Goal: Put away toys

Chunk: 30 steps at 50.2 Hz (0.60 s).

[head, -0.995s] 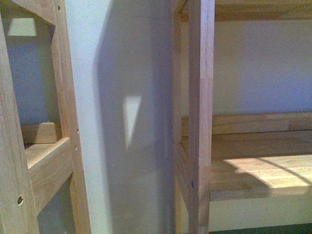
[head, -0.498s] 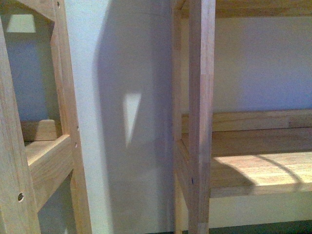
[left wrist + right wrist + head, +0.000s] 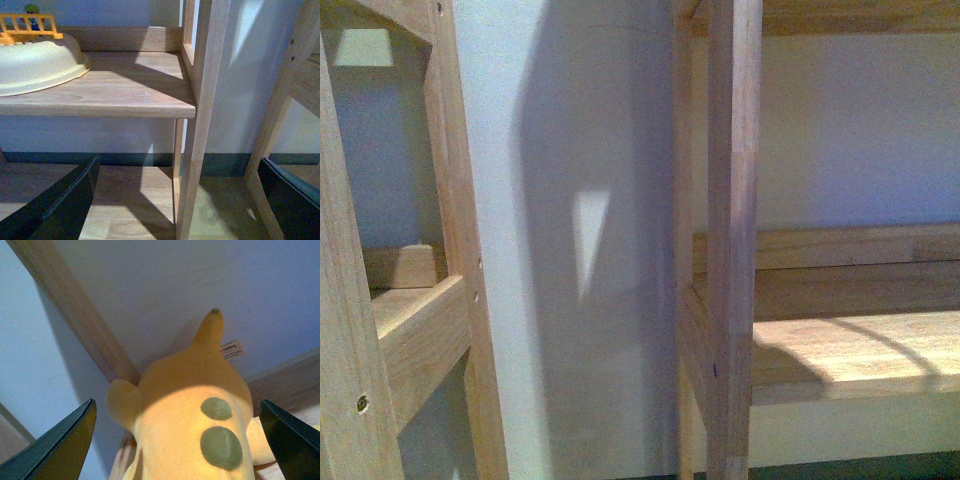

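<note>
Front view: two wooden shelf units against a pale wall (image 3: 570, 120), no arm in sight. The left unit's frame (image 3: 450, 200) fills the 9 o'clock side; the right unit's upright post (image 3: 732, 240) stands at centre, w/ its shelf board (image 3: 850, 355) running off toward 3 o'clock, part sunlit, part shaded. A bright wedge of light (image 3: 590, 235) sits on the wall between the units. Left wrist view: the left pincer (image 3: 182, 200) is spread wide & released, nothing between its dark fingers (image 3: 65, 200), which flank a wooden post (image 3: 200, 120) & the floor (image 3: 130, 200) under a shelf (image 3: 100, 95). On that shelf, at 10 o'clock, rests a cream bowl-shaped dish (image 3: 35, 62) w/ an orange toy fence (image 3: 30, 25) & a small green-capped figure (image 3: 32, 10) just behind it. Right wrist view: the right pincer (image 3: 177, 440) is also spread open, fingers (image 3: 60, 445) well apart, w/ the orange-yellow plush toy (image 3: 185, 405) lying between them but touching neither as far as can be seen. Plush shows two grey-green oval patches (image 3: 220, 445), a pointed dark-tipped part (image 3: 212, 325) & a sewn-in label (image 3: 231, 349); it sits beside a slanting wooden rail (image 3: 75, 315) w/ wall behind, on what looks like a shelf, though its support is mostly hidden.
</note>
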Each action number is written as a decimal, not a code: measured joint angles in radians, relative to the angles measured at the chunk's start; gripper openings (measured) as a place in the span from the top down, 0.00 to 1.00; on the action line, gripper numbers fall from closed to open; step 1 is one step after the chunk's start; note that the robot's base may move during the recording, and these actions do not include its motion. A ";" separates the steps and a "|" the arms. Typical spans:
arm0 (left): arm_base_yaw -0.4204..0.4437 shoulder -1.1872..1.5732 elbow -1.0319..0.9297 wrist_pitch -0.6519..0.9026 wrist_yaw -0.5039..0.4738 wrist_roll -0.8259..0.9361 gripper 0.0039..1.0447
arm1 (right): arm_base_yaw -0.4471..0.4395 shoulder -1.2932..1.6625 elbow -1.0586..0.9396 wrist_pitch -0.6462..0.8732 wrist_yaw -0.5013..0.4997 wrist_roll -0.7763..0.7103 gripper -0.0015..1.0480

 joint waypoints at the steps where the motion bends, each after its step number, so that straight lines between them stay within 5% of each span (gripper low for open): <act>1: 0.000 0.000 0.000 0.000 0.000 0.000 0.06 | 0.003 -0.013 -0.014 0.011 0.003 -0.003 0.06; 30: 0.000 0.000 0.000 0.000 0.000 0.000 0.06 | 0.153 -0.639 -0.822 0.517 0.024 -0.259 0.06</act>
